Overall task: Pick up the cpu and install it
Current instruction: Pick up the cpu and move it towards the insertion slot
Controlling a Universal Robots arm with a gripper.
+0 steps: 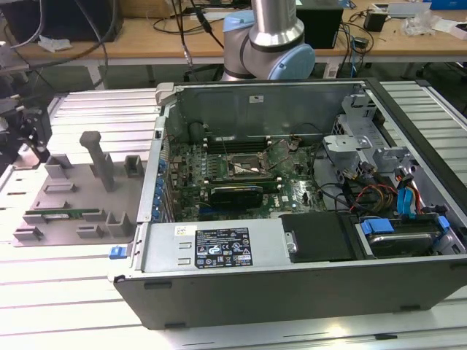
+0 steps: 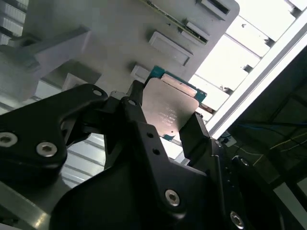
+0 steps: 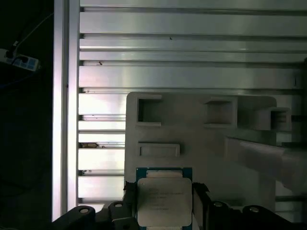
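The cpu (image 3: 164, 201) (image 2: 168, 108) is a flat square chip with a silvery top and a thin green rim. It sits between the two black fingers (image 3: 128, 192) of my gripper (image 3: 164, 207) (image 2: 165, 124), which press on its opposite edges. The chip is over the far left end of the grey parts tray (image 3: 201, 143) (image 2: 110, 28); I cannot tell whether it still touches the tray. In the exterior view my gripper (image 1: 29, 127) hangs at the far left, above the end of that tray (image 1: 73, 197). The black-and-metal socket frame (image 1: 248, 169) lies on the motherboard inside the open computer case (image 1: 219, 248).
A long green memory stick (image 1: 62, 215) lies in a slot of the tray, and a tall grey post (image 1: 98, 157) rises from it. The case's metal walls, drive cage (image 1: 357, 138) and cables (image 1: 379, 193) surround the motherboard. Ribbed aluminium table (image 3: 192, 43) runs under everything.
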